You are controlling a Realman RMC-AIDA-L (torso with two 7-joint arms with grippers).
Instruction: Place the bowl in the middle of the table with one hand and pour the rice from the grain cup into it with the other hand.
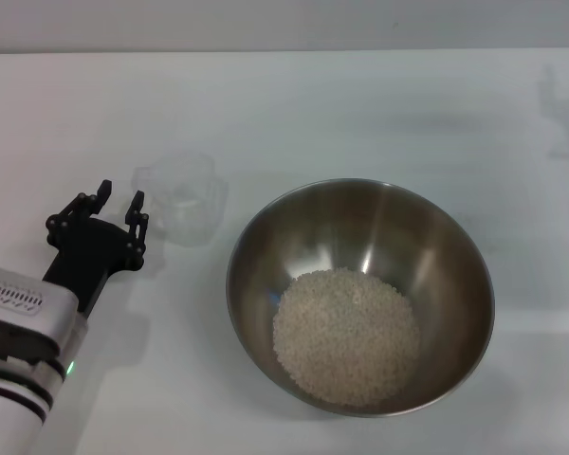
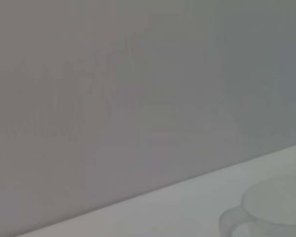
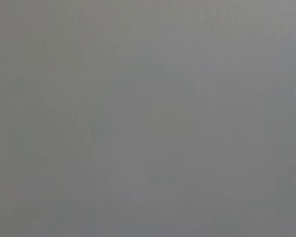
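Rice [image 1: 346, 336] heaps inside the bowl [image 1: 360, 237] on the counter [image 1: 360, 114]. Left of the bowl, the faint grain cup [image 1: 177, 197] stands upright, the left tool [image 1: 119, 202] spread open beside it. The right tool is out of sight.

the bowl [image 1: 360, 294] was seen to be of metal, its inner wall brushed and shiny, with soft reflections carried on it. inside the bowl, the rice [image 1: 346, 336] was shown as pale, matt, loose grains. beside the bowl, the grain cup [image 1: 178, 197] was made of clear, smooth plastic. under the bowl, the table [image 1: 360, 114] was finished plain white and smooth, with a faint sheen. the left gripper [image 1: 120, 207] was rendered in matt black.
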